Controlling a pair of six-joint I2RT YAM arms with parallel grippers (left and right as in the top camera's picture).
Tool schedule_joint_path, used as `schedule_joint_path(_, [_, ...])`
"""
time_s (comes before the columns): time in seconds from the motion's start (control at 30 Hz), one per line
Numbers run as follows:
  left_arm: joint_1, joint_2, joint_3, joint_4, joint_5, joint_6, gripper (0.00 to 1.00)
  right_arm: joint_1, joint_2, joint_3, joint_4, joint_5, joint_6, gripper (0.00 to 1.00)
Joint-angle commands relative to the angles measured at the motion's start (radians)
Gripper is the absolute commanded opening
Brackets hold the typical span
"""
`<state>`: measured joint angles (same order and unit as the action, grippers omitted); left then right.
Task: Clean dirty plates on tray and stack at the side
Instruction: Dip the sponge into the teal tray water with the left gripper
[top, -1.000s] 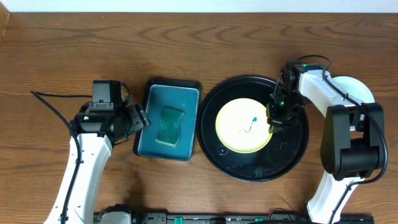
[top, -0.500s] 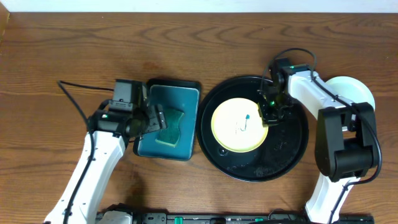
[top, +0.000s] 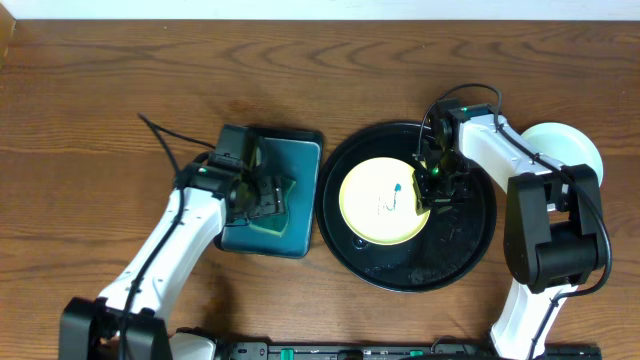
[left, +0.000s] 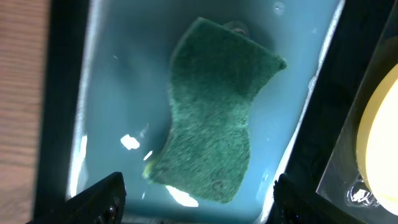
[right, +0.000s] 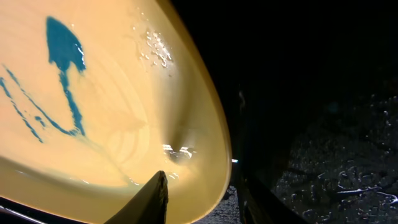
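Observation:
A pale yellow plate (top: 383, 200) with a teal scribble (top: 396, 194) lies in the glossy black tray (top: 460, 255). My right gripper (top: 432, 190) is at the plate's right rim. In the right wrist view it (right: 202, 194) is open and straddles the rim: one finger over the plate (right: 112, 81), the other outside over the wet tray floor (right: 323, 124). My left gripper (top: 262, 195) hangs open over the green sponge (left: 214, 118), touching nothing. A pale white plate (top: 572, 145) lies on the wood at the far right, partly behind the right arm.
The sponge lies in shallow water in a small rectangular teal tray (top: 300, 160) just left of the black tray, their rims almost touching. Brown wood tabletop (top: 120, 90) stretches to the left and back. The left arm's cable (top: 165, 140) trails over the wood.
My left arm swung right, from beside the teal tray to over the sponge. My right gripper drew the yellow plate slightly left, then parted its jaws.

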<state>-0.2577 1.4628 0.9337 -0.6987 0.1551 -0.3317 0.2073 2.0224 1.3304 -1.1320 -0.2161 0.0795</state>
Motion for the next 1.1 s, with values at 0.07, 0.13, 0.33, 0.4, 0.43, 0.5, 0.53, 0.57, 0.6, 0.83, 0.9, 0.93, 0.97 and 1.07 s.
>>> schedule_joint_path(0.07, [-0.023, 0.051, 0.000, 0.028, 0.002, 0.017, 0.77, 0.006, 0.010, -0.006, -0.001, -0.002, 0.032, 0.37])
schedule_joint_path(0.13, [-0.023, 0.067, 0.000, 0.047, -0.009, 0.017, 0.77, 0.006, 0.010, -0.006, 0.000, -0.002, 0.032, 0.37])
schedule_joint_path(0.33, [-0.023, 0.116, 0.000, 0.105, -0.058, 0.017, 0.77, 0.007, 0.010, -0.006, 0.003, -0.002, 0.032, 0.37])
schedule_joint_path(0.4, [-0.024, 0.131, 0.000, 0.115, -0.058, 0.017, 0.76, 0.007, 0.010, -0.006, 0.003, -0.002, 0.032, 0.37])
schedule_joint_path(0.43, [-0.024, 0.136, 0.000, 0.117, -0.058, 0.017, 0.77, 0.007, 0.010, -0.006, 0.003, -0.002, 0.032, 0.37])
schedule_joint_path(0.5, [-0.024, 0.150, 0.000, 0.119, -0.058, 0.017, 0.77, 0.007, 0.010, -0.006, 0.006, -0.002, 0.032, 0.38])
schedule_joint_path(0.53, [-0.024, 0.155, 0.000, 0.119, -0.058, 0.018, 0.76, 0.007, 0.010, -0.006, 0.007, -0.002, 0.032, 0.38])
schedule_joint_path(0.57, [-0.024, 0.161, 0.000, 0.120, -0.058, 0.018, 0.76, 0.007, 0.010, -0.006, 0.007, -0.002, 0.032, 0.38])
schedule_joint_path(0.6, [-0.024, 0.167, 0.000, 0.121, -0.058, 0.017, 0.77, 0.007, 0.010, -0.006, 0.007, -0.002, 0.032, 0.38])
schedule_joint_path(0.83, [-0.027, 0.197, 0.000, 0.144, -0.035, 0.025, 0.76, 0.007, 0.010, -0.006, 0.006, -0.002, 0.032, 0.38])
schedule_joint_path(0.9, [-0.031, 0.198, 0.000, 0.151, -0.035, 0.024, 0.76, 0.007, 0.010, -0.006, 0.007, -0.002, 0.032, 0.38])
schedule_joint_path(0.93, [-0.031, 0.198, 0.000, 0.153, -0.035, 0.025, 0.76, 0.007, 0.010, -0.006, 0.006, -0.002, 0.032, 0.38])
schedule_joint_path(0.97, [-0.032, 0.198, 0.000, 0.156, -0.035, 0.025, 0.75, 0.007, 0.010, -0.006, 0.006, -0.002, 0.032, 0.38])
schedule_joint_path(1.07, [-0.032, 0.198, 0.000, 0.159, -0.036, 0.024, 0.74, 0.007, 0.010, -0.006, 0.006, -0.002, 0.032, 0.38])
